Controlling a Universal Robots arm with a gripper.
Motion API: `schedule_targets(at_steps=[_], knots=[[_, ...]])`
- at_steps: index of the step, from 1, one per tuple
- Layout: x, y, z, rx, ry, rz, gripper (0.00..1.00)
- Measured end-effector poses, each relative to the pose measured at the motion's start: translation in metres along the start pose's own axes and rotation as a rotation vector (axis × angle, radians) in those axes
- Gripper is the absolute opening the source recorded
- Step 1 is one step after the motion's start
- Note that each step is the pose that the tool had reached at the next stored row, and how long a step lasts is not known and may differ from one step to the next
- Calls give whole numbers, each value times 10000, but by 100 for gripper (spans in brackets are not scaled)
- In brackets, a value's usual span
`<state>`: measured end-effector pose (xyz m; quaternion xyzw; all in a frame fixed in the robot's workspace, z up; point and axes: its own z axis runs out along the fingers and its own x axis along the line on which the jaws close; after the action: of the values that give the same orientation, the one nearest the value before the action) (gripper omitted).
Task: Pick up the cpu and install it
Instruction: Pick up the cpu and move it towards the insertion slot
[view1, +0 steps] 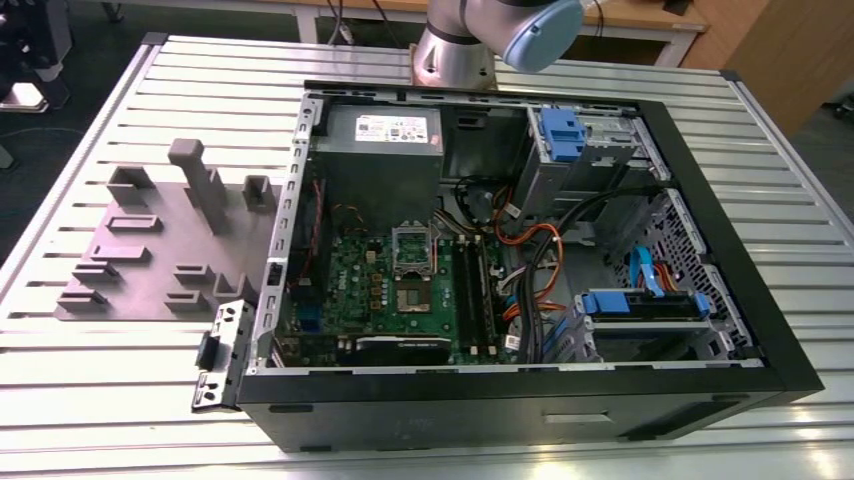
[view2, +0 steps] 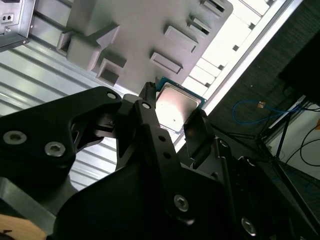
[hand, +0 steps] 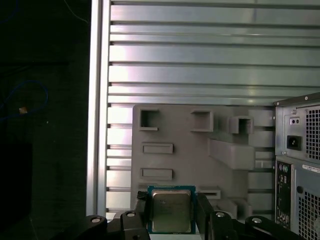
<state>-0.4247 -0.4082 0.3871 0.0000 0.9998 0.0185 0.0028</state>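
The gripper (hand: 172, 206) is closed on the cpu (hand: 171, 211), one finger on each opposite edge. The cpu hangs clear above the grey fixture plate (hand: 180, 142). The motherboard socket (view1: 411, 250) lies inside the adjacent computer case (hand: 300, 170)

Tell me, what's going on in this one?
The robot arm has the cpu clamped between its jaws, one on each side of the chip, as both wrist views show. The chip hangs above the grey holder plate, which lies on the slatted table beside the open computer case. The cpu is not yet in the case.
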Motion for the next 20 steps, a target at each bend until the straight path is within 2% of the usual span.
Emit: schedule_targets(at_steps=[20], knots=[[-93,0,1,0,-1,8,47]])
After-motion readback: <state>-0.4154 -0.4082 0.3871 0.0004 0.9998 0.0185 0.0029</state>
